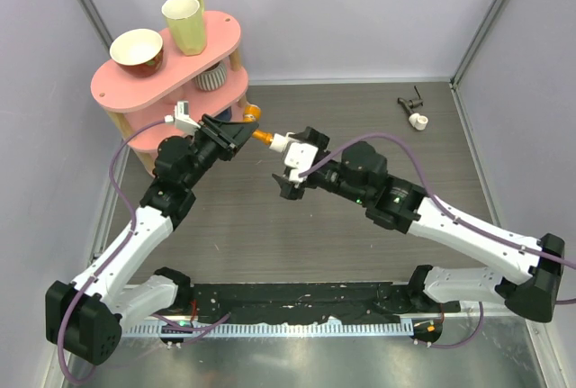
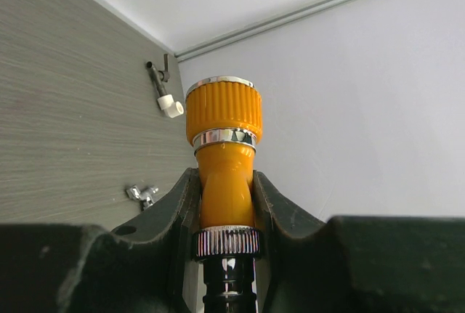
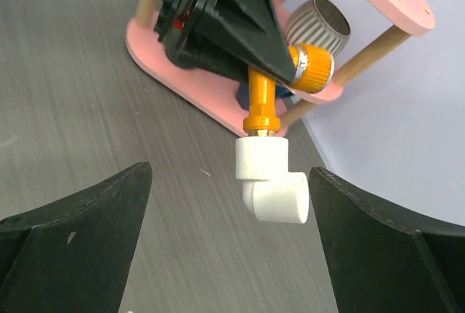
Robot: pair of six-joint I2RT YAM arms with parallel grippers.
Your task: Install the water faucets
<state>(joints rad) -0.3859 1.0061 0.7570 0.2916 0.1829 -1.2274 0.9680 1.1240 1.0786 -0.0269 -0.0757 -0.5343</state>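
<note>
The orange faucet [image 2: 221,182] with its ribbed orange, silver-ringed knob [image 2: 223,110] is clamped between the dark fingers of my left gripper [image 2: 224,197], which is shut on its body. In the top view the left gripper [image 1: 236,134] holds it above the table, pointing right. A white elbow pipe fitting [image 3: 272,182] sits on the faucet's threaded end [image 3: 260,120]. My right gripper [image 3: 229,244] is open, one finger on each side of the fitting, touching neither. From above, the right gripper [image 1: 290,163] is just right of the fitting [image 1: 281,143].
A pink three-level shelf [image 1: 112,91] at the back left carries a bowl [image 1: 137,49] and a yellow cup [image 1: 184,23]. A dark tap piece with a white end [image 1: 413,111] lies at the back right. A small silver tap piece [image 2: 142,194] lies on the table.
</note>
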